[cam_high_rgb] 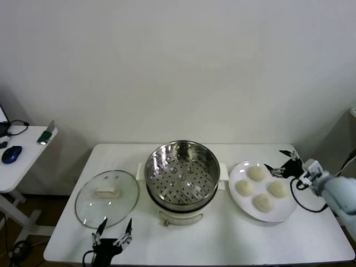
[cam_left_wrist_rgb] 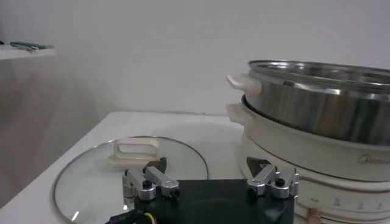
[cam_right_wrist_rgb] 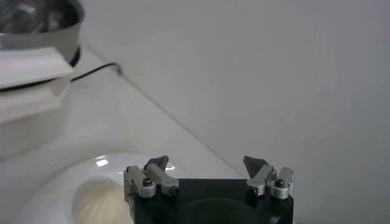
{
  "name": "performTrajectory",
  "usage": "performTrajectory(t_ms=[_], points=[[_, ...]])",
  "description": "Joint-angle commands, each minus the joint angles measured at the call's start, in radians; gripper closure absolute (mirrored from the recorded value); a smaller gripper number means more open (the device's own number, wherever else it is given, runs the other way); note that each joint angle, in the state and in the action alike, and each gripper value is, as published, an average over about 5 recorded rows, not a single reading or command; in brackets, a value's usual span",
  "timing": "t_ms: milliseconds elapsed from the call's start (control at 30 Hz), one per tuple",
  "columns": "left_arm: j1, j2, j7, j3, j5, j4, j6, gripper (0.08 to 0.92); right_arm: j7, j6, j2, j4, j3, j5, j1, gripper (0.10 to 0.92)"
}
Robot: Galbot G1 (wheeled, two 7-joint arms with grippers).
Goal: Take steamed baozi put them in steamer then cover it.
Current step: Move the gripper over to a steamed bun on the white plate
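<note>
White wall and a white table (cam_high_rgb: 222, 245) are framing your workspace, and nothing is loaded yet. Your right gripper (cam_high_rgb: 281, 161) is hovering with its jaws spread wide and empty over the far right edge of the white plate (cam_high_rgb: 281, 213), just beside the nearest of the 4 steamed baozi (cam_high_rgb: 256, 173); in the right wrist view one bun (cam_right_wrist_rgb: 100, 204) is showing just below the fingers (cam_right_wrist_rgb: 155, 176). Your left gripper (cam_high_rgb: 113, 229) is waiting, equally released and empty, at the table's near edge, just in front of the cover (cam_high_rgb: 107, 198), which is lying flat to the left of the steamer (cam_high_rgb: 181, 173). That steamer is standing open in the middle of the table with its perforated tray bare. You are judging the first step, picking a bun, to be in hand. Next, you will likely need to bring the right gripper down around that nearest bun and close gently, since soft dough may dent, then carry it left over the steel rim.
</note>
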Motion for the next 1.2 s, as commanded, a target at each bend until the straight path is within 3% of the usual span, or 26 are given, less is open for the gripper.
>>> performTrajectory(t_ms=[33,233,433,867,1200], points=[[-0.004,-0.001,0.003,-0.001,-0.001,-0.005,-0.001,0.177,-0.421,0.127,-0.083,-0.263,-0.873,-0.147,0.860,0.203],[-0.021,-0.001,0.005,-0.004,-0.006,0.004,0.000,0.177,-0.561,0.197,0.025,-0.381,-1.179,-0.115,1.104,0.203],[-0.042,0.001,0.008,-0.005,-0.010,0.023,0.000,0.177,-0.585,0.199,0.138,-0.481,-1.287,-0.102,1.112,0.203],[-0.055,0.004,0.009,-0.011,-0.011,0.043,-0.004,0.177,-0.533,0.204,0.366,-0.754,-1.103,-0.125,0.884,0.203],[-0.060,0.003,0.008,-0.011,-0.009,0.053,-0.009,0.177,-0.500,0.210,0.457,-0.862,-0.997,-0.184,0.787,0.203]])
